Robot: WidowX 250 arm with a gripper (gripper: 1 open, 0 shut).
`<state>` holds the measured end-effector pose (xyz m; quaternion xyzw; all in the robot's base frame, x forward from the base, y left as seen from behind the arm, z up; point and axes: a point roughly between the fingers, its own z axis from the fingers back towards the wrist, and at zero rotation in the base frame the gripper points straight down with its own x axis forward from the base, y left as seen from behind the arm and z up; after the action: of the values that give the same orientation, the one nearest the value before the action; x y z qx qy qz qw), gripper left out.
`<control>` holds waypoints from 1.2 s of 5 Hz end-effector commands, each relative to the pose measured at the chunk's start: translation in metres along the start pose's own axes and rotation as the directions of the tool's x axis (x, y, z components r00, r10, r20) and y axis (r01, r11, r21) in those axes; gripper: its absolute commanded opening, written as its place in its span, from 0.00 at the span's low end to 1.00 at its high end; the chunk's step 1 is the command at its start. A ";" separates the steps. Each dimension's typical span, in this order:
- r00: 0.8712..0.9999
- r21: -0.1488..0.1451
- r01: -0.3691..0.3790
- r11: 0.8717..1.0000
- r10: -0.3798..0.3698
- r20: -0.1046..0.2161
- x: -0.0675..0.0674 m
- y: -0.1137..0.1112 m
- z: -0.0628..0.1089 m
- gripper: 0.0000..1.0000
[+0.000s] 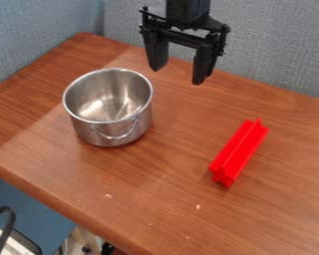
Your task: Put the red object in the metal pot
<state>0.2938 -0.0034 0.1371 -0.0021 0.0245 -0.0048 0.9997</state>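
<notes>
1. A wooden desk (69,75) is seen from above and in front, with a blue-grey textured wall (43,25) behind it.
2. The black end effector (179,68) is held above the rear part of the desk, pointing downward, with its fingers spread apart and nothing between them.
3. The metal pot (109,108) is placed upright on the left half of the desk; its interior is seen to be empty, and a small loop handle faces the front.
4. The red object (239,152) is laid flat on the desk to the right of the pot, well apart from it and from the end effector.
</notes>
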 end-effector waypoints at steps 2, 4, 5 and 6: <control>0.999 -0.003 0.003 1.000 -0.003 -0.036 -0.003 -0.005 -0.014 1.00; 0.998 -0.014 0.070 0.997 -0.070 0.011 -0.003 -0.053 -0.025 1.00; 0.997 -0.010 0.074 0.997 -0.074 0.037 0.001 -0.074 -0.036 1.00; 0.995 0.002 0.078 0.997 -0.078 0.058 0.004 -0.087 -0.051 1.00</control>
<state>0.2919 -0.0890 0.0775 0.0000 0.0111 -0.0446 0.9989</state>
